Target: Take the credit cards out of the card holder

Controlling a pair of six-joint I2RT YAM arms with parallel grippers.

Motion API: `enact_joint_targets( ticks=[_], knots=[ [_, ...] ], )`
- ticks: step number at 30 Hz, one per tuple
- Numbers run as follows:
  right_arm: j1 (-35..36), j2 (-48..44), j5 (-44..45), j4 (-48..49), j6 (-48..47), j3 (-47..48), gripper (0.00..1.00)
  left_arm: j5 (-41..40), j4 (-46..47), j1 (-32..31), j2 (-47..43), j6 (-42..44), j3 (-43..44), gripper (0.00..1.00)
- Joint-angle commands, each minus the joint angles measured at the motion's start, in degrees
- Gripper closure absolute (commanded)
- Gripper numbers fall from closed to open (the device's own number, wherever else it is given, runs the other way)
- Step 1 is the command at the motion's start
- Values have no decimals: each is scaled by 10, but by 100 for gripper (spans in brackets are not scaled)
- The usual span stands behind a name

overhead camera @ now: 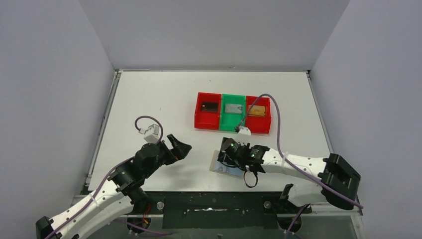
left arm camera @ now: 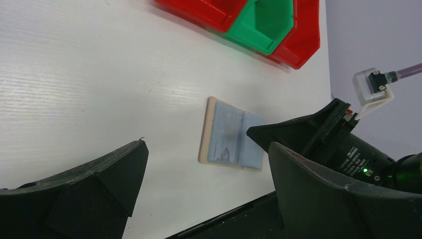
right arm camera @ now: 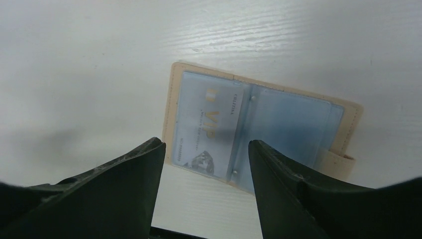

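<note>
One credit card (right arm camera: pixel 211 124) left in the card holder (right arm camera: pixel 278 124).
My right gripper (right arm camera: pixel 206 147) hovers above it, parted, empty; I must pinch the card's edge. My left gripper (overhead camera: pixel 180 148) gapes empty.

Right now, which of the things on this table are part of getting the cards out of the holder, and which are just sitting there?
Part of the job: card holder, lying open; VIP card in one sleeve; dark card, grey card, gold card, one per tray.
Just lying about: left red tray, green tray, right red tray, merely holding those cards.
</note>
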Motion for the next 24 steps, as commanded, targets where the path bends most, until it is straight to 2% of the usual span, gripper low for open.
enact_joint_targets(
  ticks=[1, 5, 10, 21, 24],
  knots=[
    [9, 49, 29, 6, 31, 27, 39, 5, 23, 3, 12, -2, 14, 6],
    [9, 75, 16, 11, 15, 38, 44, 13, 25, 3, 17, -10, 10, 7],
    [6, 113, 3, 10, -6, 57, 42, 19, 27, 3, 12, -18, 4, 8],
    [16, 227, 27, -95, -8, 144, 43, 19, 21, 3, 7, -17, 6, 9],
    [17, 237, 23, -93, -9, 140, 49, 19, 22, 3, 5, -20, 3, 9]
  ],
)
